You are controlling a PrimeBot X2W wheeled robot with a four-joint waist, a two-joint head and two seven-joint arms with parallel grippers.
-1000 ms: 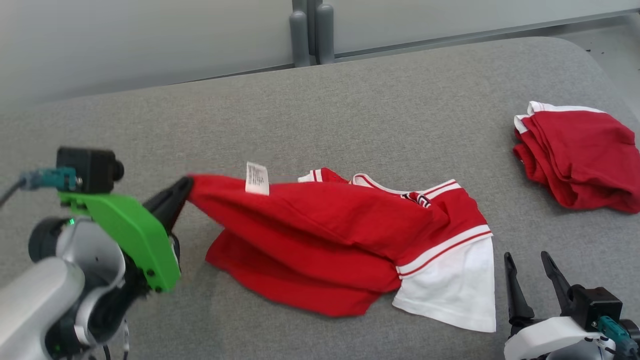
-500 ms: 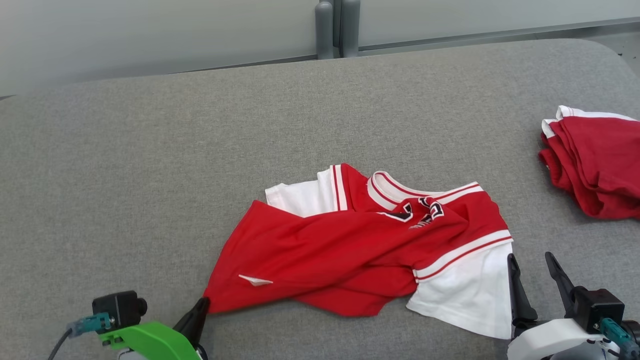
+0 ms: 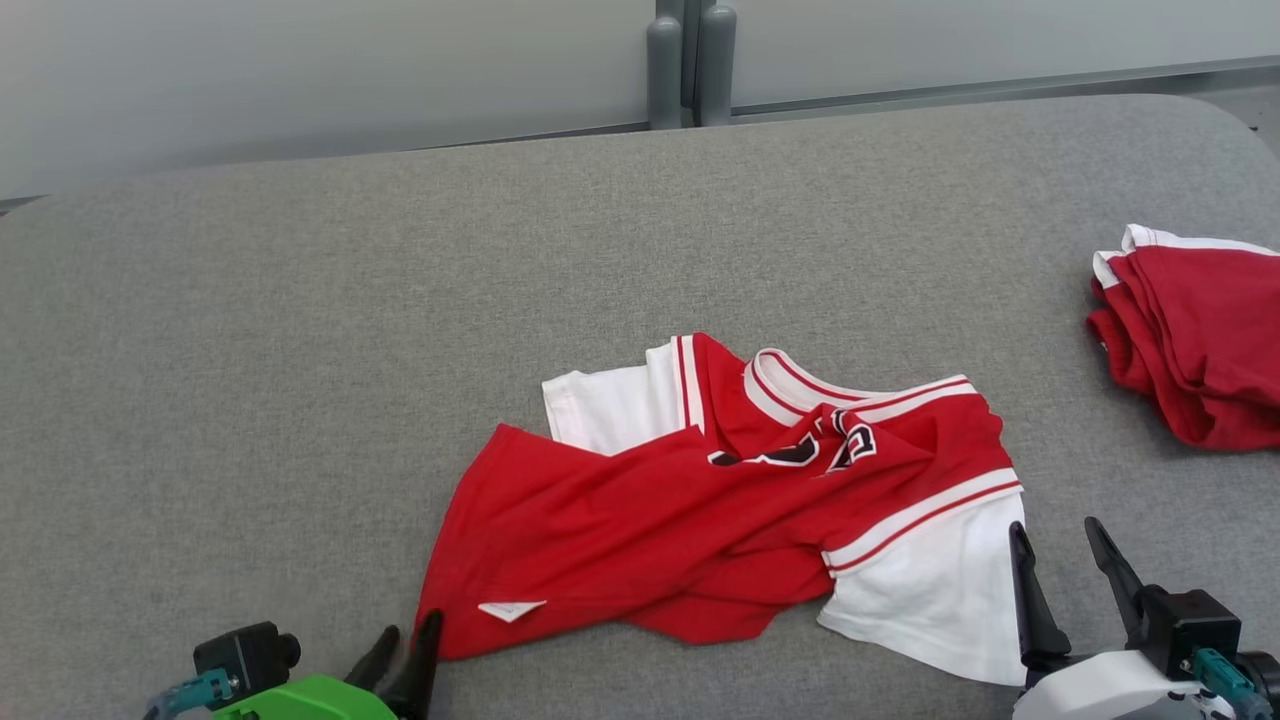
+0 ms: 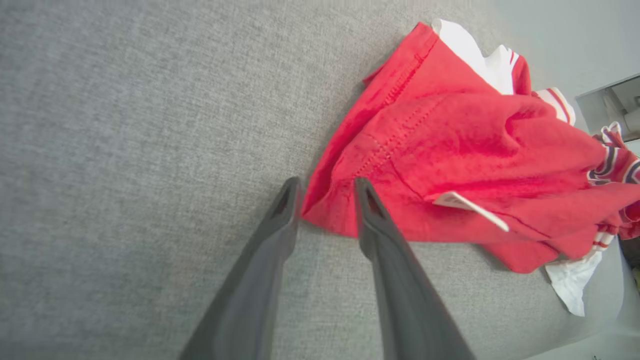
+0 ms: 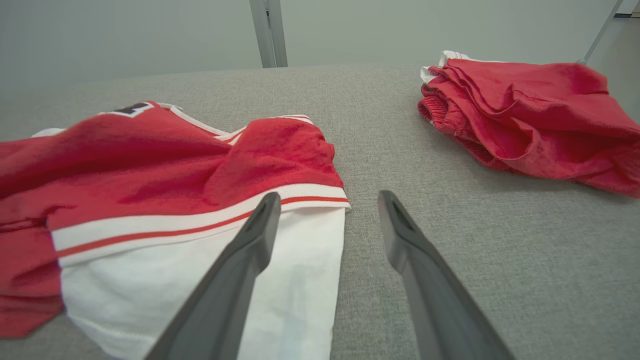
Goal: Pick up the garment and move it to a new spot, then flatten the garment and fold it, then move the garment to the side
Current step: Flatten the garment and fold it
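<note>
Left wrist view first: shows the left gripper (image 4: 326, 185) with its fingers parted and the red hem corner of the shirt (image 4: 450, 150) lying loose at the tips, no longer pinched. A second ago, clamped on that corner and holding it up off the table (image 3: 300, 350); half a second ago, still clamped and dragging it low toward the near edge. Now released. Lies crumpled on the near half of the table, red body twisted over itself, label (image 3: 510, 608) showing by the freed corner, one white sleeve (image 3: 930, 600) just beside the right gripper (image 3: 1055, 530). Spread wide there, gripping nothing, same as before. Well apart at the right, a second red pile (image 3: 1190, 340). Looks like the end of the move to a new spot — flattening next, likely needing fresh grips to pull out the twist.
</note>
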